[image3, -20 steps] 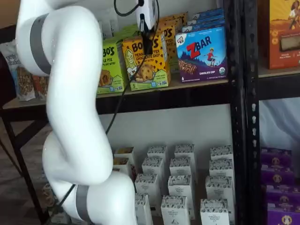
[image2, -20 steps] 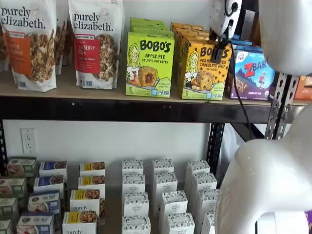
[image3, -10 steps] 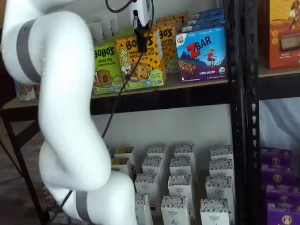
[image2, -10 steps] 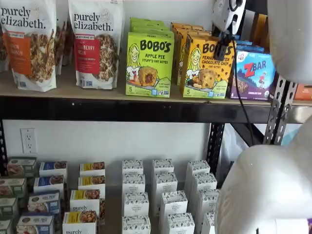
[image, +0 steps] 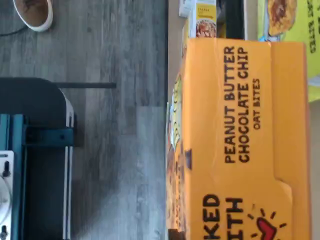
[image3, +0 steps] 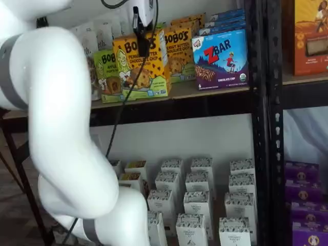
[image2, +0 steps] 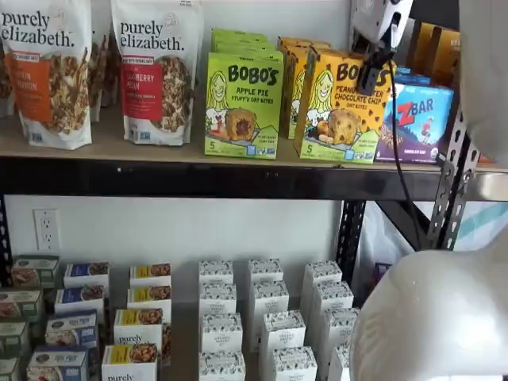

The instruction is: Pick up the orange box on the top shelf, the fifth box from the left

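The orange box point(image2: 340, 107) sits in my grip, pulled forward of its row on the top shelf point(image2: 119, 143) and, in both shelf views, tilted a little with its base over the shelf's front edge. In the wrist view its top panel point(image: 245, 135) fills the frame, "Peanut Butter Chocolate Chip" lettering clear, with grey floor visible past it, but I judge the carton is still mostly over the shelf. The gripper point(image3: 142, 41) is clamped on the orange box from above, its black fingers closed on the upper part of the carton, with the cable trailing down beside.

I read this step as the withdrawal. To do it well I want to draw straight back and slightly up, so the base clears the black front beam rather than dragging on it. The lime-green Apple Pie box point(image2: 243, 103) stands just beside on one flank and the blue ZBar box point(image2: 414, 119) near the other, so any sideways drift risks nudging them. The carton is light card held only high up, so I move slowly to stop it swinging.
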Motion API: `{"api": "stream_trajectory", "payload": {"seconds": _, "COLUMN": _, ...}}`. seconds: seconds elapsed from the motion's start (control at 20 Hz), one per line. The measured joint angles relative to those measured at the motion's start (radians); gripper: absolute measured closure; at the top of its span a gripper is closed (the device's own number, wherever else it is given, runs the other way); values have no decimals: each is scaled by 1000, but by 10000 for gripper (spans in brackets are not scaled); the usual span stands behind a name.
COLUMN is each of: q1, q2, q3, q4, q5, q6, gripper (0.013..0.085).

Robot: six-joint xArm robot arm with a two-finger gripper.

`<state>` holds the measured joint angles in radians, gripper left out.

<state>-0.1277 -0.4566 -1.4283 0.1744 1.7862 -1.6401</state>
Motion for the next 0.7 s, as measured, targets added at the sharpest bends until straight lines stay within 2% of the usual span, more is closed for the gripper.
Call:
{"api": "stream_trajectory", "payload": {"seconds": 0.3, "q1": -14, "q2": -98, "q3": 48, "q4": 34, "q5": 34, "q6": 6, "gripper": 690}}
{"api": "stream_trajectory", "payload": {"seconds": 0.7, "q1": -18, "q2": -242, "q3": 168, "q4": 23, "q5": 28, "q6": 1, "gripper": 690}}
